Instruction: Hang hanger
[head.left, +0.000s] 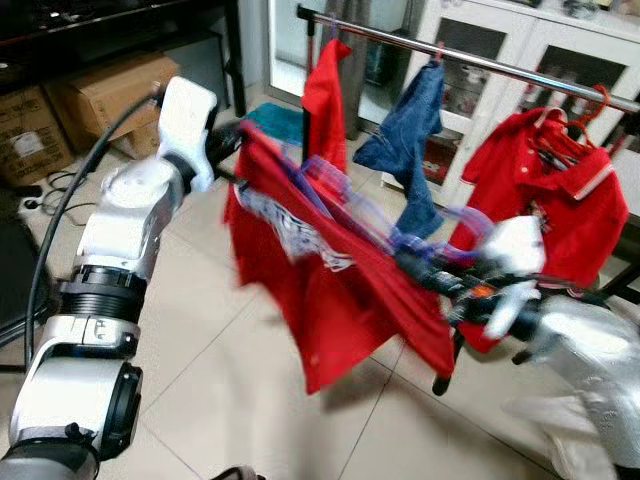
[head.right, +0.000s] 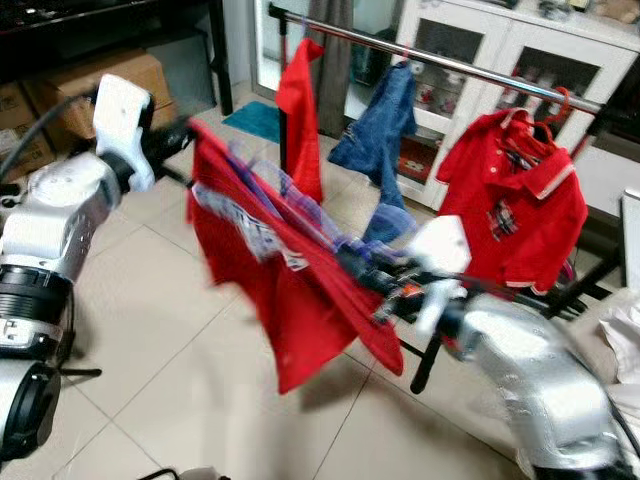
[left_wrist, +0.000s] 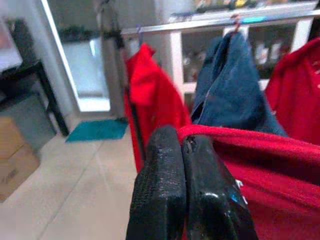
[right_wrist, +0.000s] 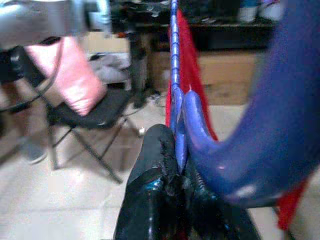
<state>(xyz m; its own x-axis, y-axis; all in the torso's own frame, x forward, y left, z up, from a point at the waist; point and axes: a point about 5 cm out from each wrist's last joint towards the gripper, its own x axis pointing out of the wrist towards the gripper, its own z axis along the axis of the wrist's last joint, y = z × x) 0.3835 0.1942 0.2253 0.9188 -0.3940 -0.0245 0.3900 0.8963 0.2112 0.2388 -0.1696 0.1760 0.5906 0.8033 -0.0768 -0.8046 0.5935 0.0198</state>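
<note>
A red shirt (head.left: 330, 290) on a blue-purple hanger (head.left: 350, 200) hangs stretched between my two arms, blurred by motion. My left gripper (head.left: 232, 140) is shut on the shirt's shoulder (left_wrist: 235, 137). My right gripper (head.left: 420, 268) is shut on the hanger near its blue hook (right_wrist: 260, 135), by the neck. The metal rail (head.left: 470, 58) runs behind, from upper left toward the right. On it hang a red garment (head.left: 325, 95), a pair of blue jeans (head.left: 412, 135) and a red polo shirt (head.left: 545, 185).
White glass-door cabinets (head.left: 500, 50) stand behind the rail. Cardboard boxes (head.left: 105, 95) sit on the floor at the left, with a teal mat (head.left: 275, 118) beyond. A folding chair (right_wrist: 90, 115) with a pink cushion shows in the right wrist view. Tiled floor (head.left: 230, 400) lies below.
</note>
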